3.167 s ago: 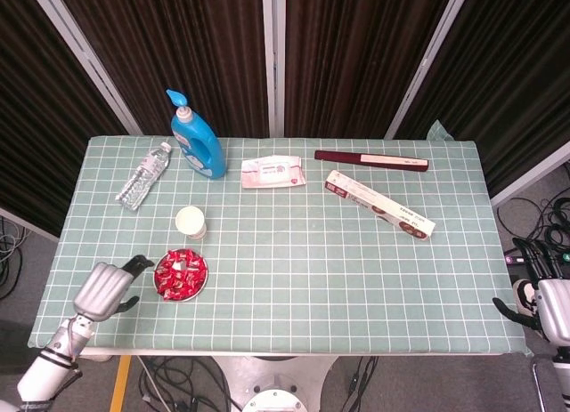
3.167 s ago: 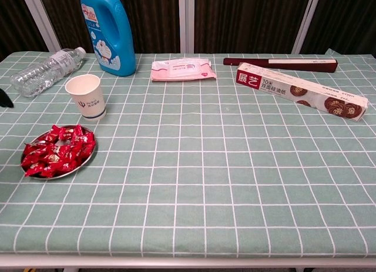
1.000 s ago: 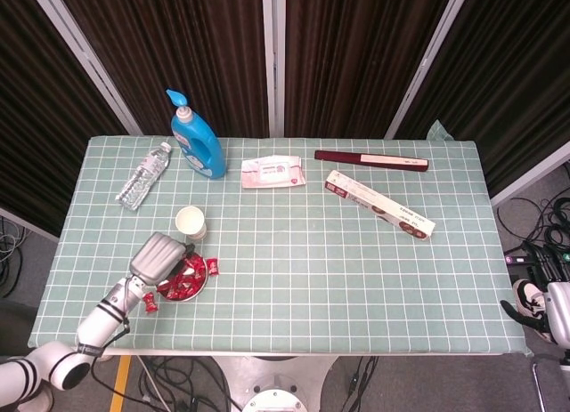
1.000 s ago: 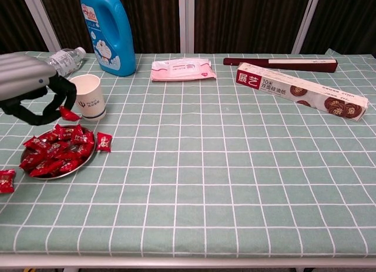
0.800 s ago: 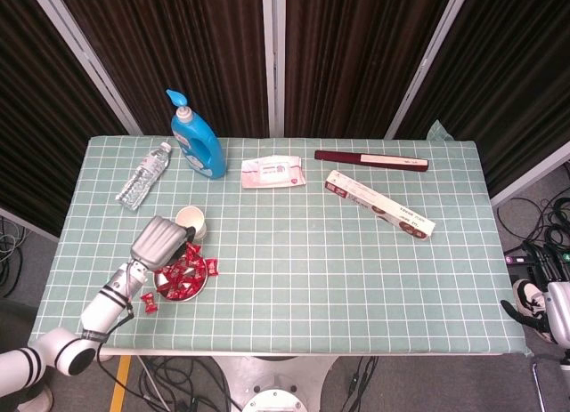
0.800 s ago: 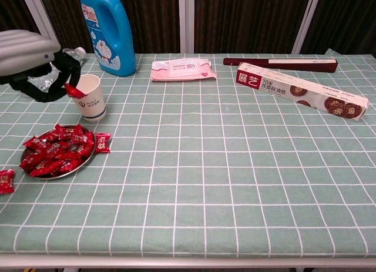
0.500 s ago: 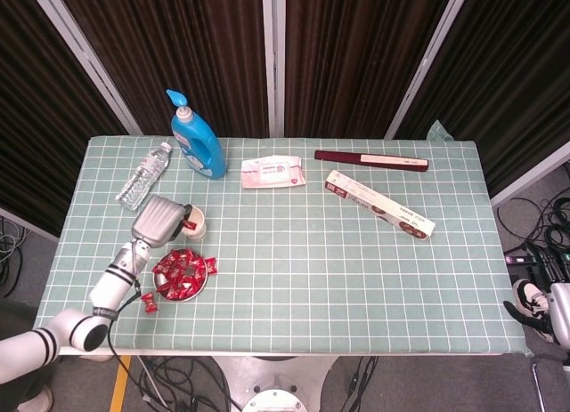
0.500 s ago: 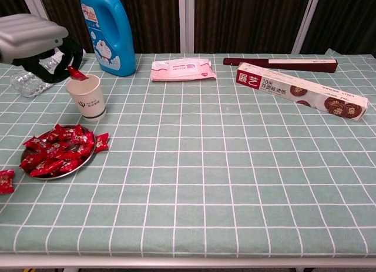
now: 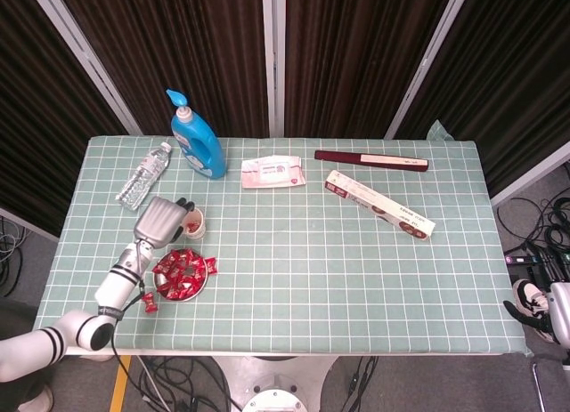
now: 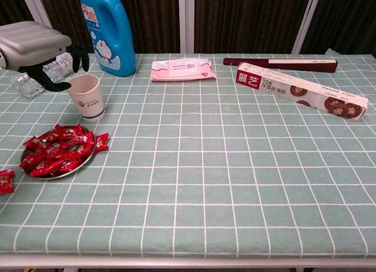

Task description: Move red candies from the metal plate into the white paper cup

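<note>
The metal plate (image 9: 202, 287) (image 10: 87, 161) near the table's left front holds several red candies (image 9: 179, 274) (image 10: 54, 150). One loose candy (image 10: 101, 141) lies against the plate's right rim and another (image 10: 6, 181) lies on the cloth to its left. The white paper cup (image 9: 192, 223) (image 10: 86, 96) stands just behind the plate, and the head view shows red inside it. My left hand (image 9: 160, 220) (image 10: 36, 46) hovers at the cup's left rim with its fingers spread and nothing in them. My right hand (image 9: 556, 311) shows only partly, off the table's right front corner.
A blue detergent bottle (image 9: 198, 138) (image 10: 108, 28) and a clear water bottle (image 9: 142, 174) (image 10: 35, 75) are behind the cup. To the right of them are a wipes pack (image 9: 273, 172) (image 10: 182, 69), a long wrap box (image 9: 378, 205) (image 10: 299, 91) and a dark red box (image 9: 370, 159) (image 10: 281, 63).
My left hand lifted a red candy from the plate, carried it over the cup and let it go; its fingers have spread. Two candies got knocked off the plate.
</note>
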Motion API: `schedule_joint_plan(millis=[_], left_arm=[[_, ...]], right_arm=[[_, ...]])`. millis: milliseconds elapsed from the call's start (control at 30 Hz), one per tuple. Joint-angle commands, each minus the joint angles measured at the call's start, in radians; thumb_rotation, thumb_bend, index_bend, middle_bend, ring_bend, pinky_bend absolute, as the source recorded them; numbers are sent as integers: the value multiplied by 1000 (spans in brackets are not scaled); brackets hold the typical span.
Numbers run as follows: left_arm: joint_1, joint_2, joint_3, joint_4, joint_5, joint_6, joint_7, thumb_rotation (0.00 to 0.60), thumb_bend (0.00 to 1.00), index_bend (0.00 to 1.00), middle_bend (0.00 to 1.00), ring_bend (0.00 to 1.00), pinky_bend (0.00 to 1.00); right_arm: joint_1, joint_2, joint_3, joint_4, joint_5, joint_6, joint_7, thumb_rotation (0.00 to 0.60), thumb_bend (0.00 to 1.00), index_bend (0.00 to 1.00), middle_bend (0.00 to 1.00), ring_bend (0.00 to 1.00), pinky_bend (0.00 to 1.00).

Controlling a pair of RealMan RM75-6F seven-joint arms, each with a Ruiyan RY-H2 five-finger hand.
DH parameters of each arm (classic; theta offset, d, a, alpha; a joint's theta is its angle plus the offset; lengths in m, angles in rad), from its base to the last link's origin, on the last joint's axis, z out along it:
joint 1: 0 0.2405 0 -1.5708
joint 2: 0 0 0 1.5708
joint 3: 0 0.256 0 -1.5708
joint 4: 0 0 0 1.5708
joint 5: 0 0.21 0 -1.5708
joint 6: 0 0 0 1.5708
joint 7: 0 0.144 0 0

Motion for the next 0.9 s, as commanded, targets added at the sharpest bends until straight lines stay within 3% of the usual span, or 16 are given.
schedule_joint_plan(millis=[33, 233, 400, 600, 900], left_arm=[[27, 36, 11, -49, 19, 48, -19, 600, 247, 356, 427, 942, 1000], [133, 137, 72, -172, 110, 196, -108, 600, 242, 378, 428, 941, 1000], [216, 185, 162, -223, 159, 244, -139, 600, 243, 438, 467, 943, 1000], [272, 173, 261, -224, 246, 253, -147, 600, 246, 442, 469, 943, 1000], [308, 117, 326, -146, 351, 262, -133, 600, 252, 478, 483, 943, 1000]], right_arm=[[2, 0, 1, -1, -3, 1, 0, 600, 101, 0, 113, 62, 365], [8, -1, 2, -5, -14, 1, -5, 600, 101, 0, 113, 62, 366], [9, -1, 1, -7, -17, 1, -4, 600, 101, 0, 113, 62, 368], [12, 2, 0, -9, -25, 2, -3, 600, 101, 0, 113, 62, 371], [9, 5, -2, -15, -27, 8, -4, 600, 101, 0, 114, 62, 374]])
